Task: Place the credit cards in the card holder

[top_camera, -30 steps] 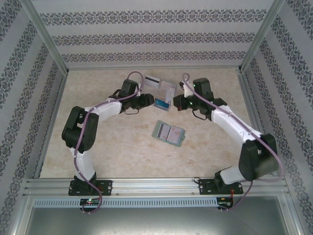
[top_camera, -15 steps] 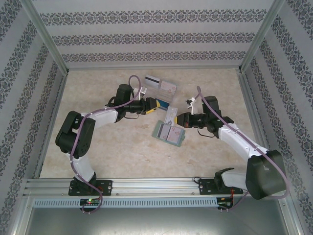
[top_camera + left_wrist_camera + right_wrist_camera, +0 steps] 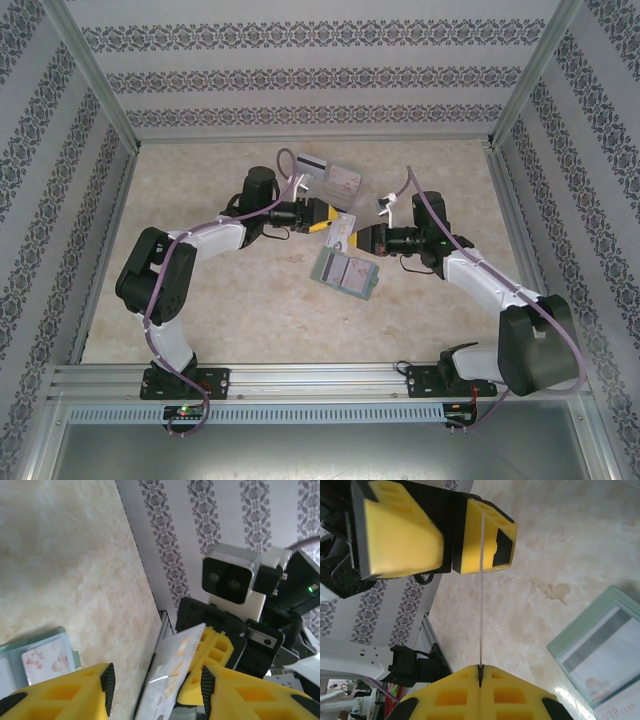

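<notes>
The right gripper (image 3: 480, 672) is clenched on one end of a pale credit card (image 3: 175, 660). A long edge faces the left gripper (image 3: 157, 682), whose jaws stand apart around it, perhaps touching one side. The card holder (image 3: 346, 272) lies on the bench (image 3: 250, 300) below both.

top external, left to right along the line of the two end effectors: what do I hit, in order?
left arm → left end effector → credit card, pinched by the right end effector → right arm. Card holder skipped: it lies under that span.
</notes>
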